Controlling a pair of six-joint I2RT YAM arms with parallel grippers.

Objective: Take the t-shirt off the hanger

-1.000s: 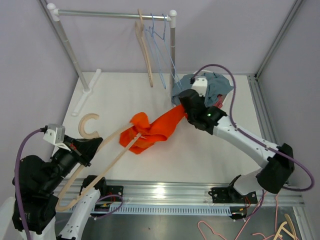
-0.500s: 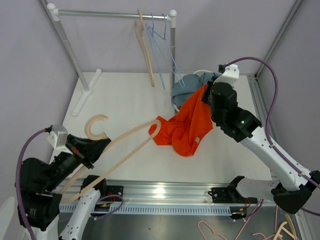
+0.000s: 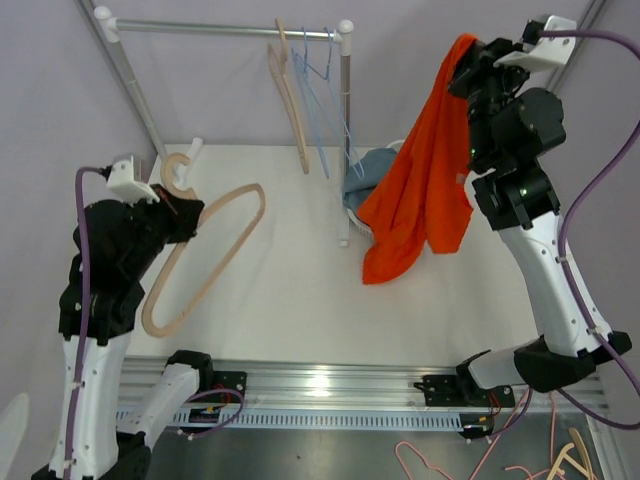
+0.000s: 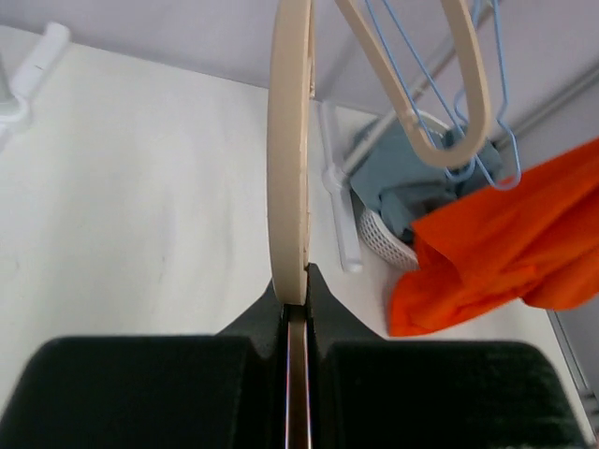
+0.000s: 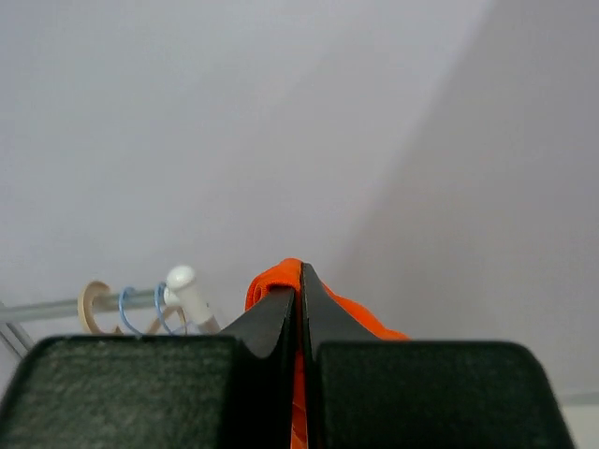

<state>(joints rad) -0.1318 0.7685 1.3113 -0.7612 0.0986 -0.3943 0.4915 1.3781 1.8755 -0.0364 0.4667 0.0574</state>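
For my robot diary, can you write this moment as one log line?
left tool: shut on wooden hanger | right tool: shut on orange t-shirt, held high | state: t-shirt off hanger

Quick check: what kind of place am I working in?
Probably a lab test cell staged for laundry: a garment rail with spare hangers, a basket of clothes, all on a white table.

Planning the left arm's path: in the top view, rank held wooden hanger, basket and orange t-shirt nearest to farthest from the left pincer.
1. wooden hanger, clamped in the left pincer.
2. basket, centre, beside the rack post.
3. orange t-shirt, right side, hanging from the right pincer.
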